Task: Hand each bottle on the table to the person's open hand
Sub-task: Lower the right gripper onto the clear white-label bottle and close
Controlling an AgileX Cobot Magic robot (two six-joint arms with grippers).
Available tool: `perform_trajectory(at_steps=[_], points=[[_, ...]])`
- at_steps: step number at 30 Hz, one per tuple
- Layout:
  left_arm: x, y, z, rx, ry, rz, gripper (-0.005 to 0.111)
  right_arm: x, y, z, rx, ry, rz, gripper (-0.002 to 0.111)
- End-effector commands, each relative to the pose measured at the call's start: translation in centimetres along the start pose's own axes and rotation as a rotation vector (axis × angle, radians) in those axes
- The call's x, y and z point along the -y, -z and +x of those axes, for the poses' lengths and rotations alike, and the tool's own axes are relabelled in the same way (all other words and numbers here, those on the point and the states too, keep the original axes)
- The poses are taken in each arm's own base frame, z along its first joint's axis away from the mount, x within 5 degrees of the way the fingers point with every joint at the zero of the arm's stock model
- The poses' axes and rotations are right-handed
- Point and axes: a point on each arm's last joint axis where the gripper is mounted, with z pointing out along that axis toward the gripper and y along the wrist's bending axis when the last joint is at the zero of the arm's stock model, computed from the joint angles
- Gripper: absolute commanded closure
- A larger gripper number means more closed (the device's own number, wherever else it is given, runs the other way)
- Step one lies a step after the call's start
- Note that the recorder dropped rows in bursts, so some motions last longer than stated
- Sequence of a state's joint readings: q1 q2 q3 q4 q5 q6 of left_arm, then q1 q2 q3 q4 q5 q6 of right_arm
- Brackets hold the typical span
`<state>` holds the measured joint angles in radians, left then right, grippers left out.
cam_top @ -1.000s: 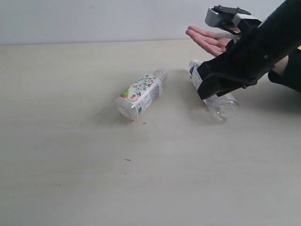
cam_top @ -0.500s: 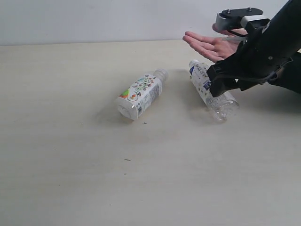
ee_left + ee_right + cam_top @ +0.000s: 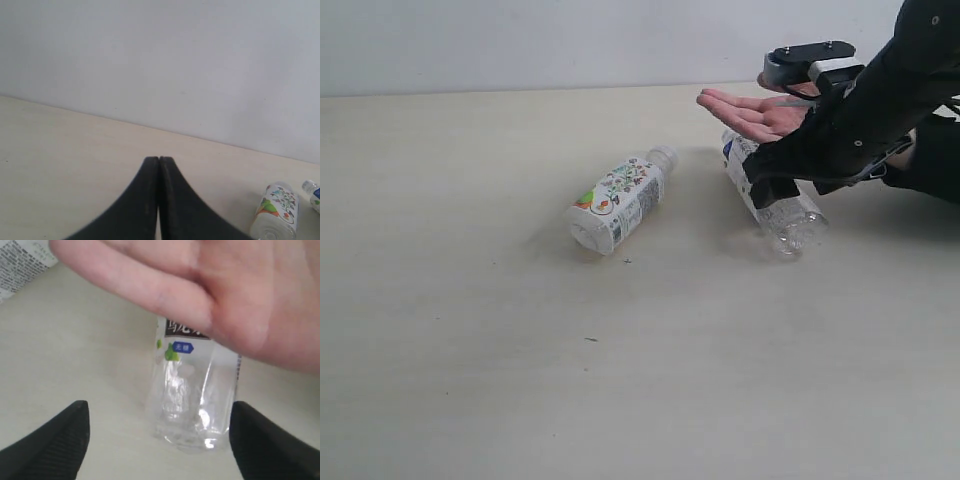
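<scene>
Furthest left, the left gripper [image 3: 159,163]: two matte black, curved fingers pressed tip to tip, nothing between them, over the table [image 3: 470,330], a flat pale cream top with faint grain and a few dark specks. Near the middle, lying on its side, the colourful-print bottle [image 3: 618,203], clear ribbed plastic under a glossy white wrap, cap end towards the back. Further right, also flat on the table, the white-and-blue bottle [image 3: 772,203], its bare crinkled clear base nearest the camera. Just above its label, the open hand [image 3: 755,113], bare skin, palm up, fingers together and pointing left. Right gripper [image 3: 159,440] spread wide, black fingers [image 3: 55,440] either side of that bottle's base and clear of it, gripping nothing. Compared with a second ago: hand lower and further left, now over the bottle; both bottles unmoved.
</scene>
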<state>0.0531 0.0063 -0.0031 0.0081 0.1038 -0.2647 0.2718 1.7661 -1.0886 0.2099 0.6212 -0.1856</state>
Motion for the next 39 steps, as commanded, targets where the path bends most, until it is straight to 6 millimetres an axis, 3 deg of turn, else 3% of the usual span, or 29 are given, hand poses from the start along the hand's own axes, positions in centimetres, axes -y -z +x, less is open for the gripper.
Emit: perform_trajectory(at_steps=[1,14,28,39], points=[[0.0,0.0,0.0,0.007,0.005,0.008,0.104,0.3,-0.4,-0.3,0.016,0.008,0.019,0.028],[0.0,0.0,0.0,0.007,0.005,0.008,0.104,0.8,-2.8,-0.4,0.019,-0.009,0.038,0.027],[0.0,0.0,0.0,0.007,0.005,0.008,0.104,1.0,-3.3,-0.7,0.048,0.004,0.054,0.022],[0.0,0.0,0.0,0.007,0.005,0.008,0.104,1.4,-5.8,-0.1,0.005,-0.002,0.057,0.023]])
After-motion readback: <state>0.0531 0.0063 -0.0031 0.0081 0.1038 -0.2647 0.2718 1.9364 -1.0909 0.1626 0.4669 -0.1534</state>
